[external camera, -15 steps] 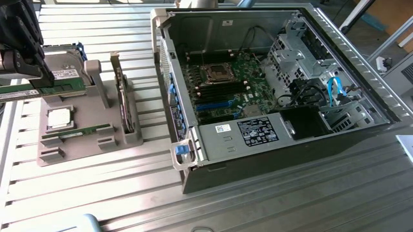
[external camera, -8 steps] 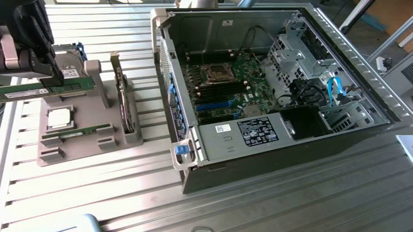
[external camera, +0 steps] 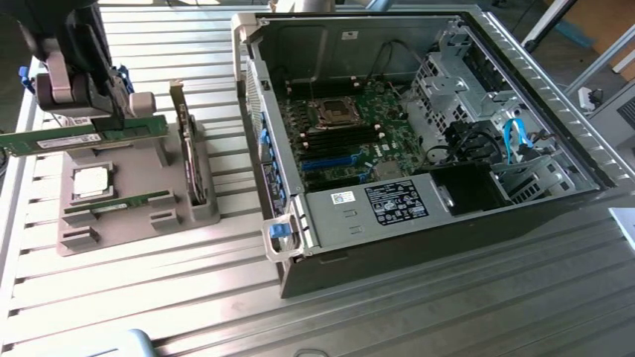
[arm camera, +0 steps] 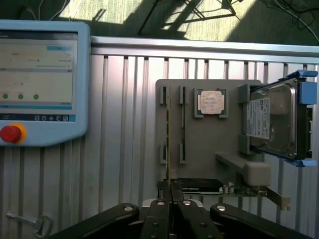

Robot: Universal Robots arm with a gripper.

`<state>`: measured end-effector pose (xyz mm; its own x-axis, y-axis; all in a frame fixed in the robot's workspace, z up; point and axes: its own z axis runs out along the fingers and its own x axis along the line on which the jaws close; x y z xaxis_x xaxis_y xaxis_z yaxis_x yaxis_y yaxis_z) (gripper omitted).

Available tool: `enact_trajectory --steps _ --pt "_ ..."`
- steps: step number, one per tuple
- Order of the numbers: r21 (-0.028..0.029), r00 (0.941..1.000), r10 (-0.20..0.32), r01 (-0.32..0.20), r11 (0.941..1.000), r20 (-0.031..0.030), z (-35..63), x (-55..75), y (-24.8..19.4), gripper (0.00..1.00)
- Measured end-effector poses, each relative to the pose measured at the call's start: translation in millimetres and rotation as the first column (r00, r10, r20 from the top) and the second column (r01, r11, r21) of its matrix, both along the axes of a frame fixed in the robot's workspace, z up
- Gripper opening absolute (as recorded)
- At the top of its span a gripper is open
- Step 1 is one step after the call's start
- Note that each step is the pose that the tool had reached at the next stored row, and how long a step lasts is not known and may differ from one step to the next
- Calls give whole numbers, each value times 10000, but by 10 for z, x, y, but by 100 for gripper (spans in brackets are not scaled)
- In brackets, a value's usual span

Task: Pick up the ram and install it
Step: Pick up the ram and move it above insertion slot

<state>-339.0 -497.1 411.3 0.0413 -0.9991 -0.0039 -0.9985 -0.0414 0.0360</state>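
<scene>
The tool (external camera: pixel 116 126) is clenched on the ram (external camera: pixel 52 140) (long, thin, green, with a white label).

ribbed metal table (external camera: pixel 397 312), sunlit greenish floor (arm camera: pixel 124 11) beyond, hard crossing shadows (arm camera: pixel 209 20)

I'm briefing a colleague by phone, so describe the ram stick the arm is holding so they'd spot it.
Start at the open metal computer case; to the exterior view's left of it sits a grey parts holder. Above it, the jaws are shut on the long thin green ram stick, unlike the second green stick lying in the holder.
</scene>
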Motion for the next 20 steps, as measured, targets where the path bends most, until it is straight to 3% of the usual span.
enact_trajectory --steps 20 --pt "0 10000 0 0 10000 -9 0 595 -3 12"
